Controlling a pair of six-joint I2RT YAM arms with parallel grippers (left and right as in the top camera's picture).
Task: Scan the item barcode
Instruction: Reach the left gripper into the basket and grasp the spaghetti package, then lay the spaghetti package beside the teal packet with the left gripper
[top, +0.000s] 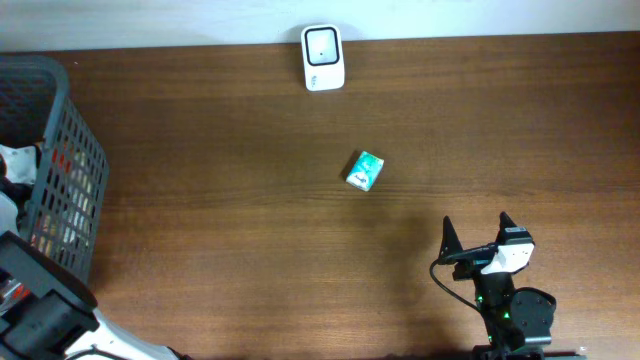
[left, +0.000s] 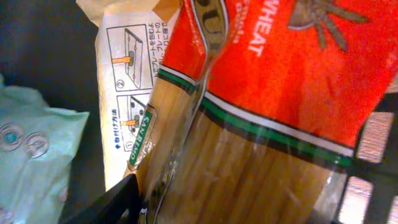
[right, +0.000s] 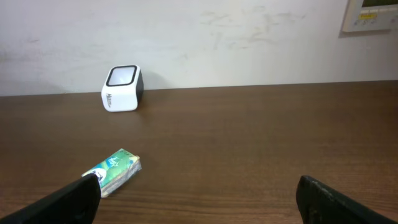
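Your right pincer (top: 476, 228) stood wide open facing the green packet (top: 365, 171) on the tabletop (top: 220, 250) short of the scanner (top: 323, 57), probably to fetch it; whether your left pincer (left: 118, 202), against pasta (left: 261, 124) in the basket (top: 60, 170), gripped anything, I couldn't tell.

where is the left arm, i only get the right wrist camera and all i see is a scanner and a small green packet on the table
Observer: The left arm is at the table's near left corner, next to a grey mesh basket.
Operator: what does its own camera show
Observer: A red pack of spaghetti fills most of the view, lying against a white packet with printed diagrams.
Operator: has it got hold of the spaghetti
Observer: I cannot tell. Only one dark finger shows, at the lower left beside the pack.
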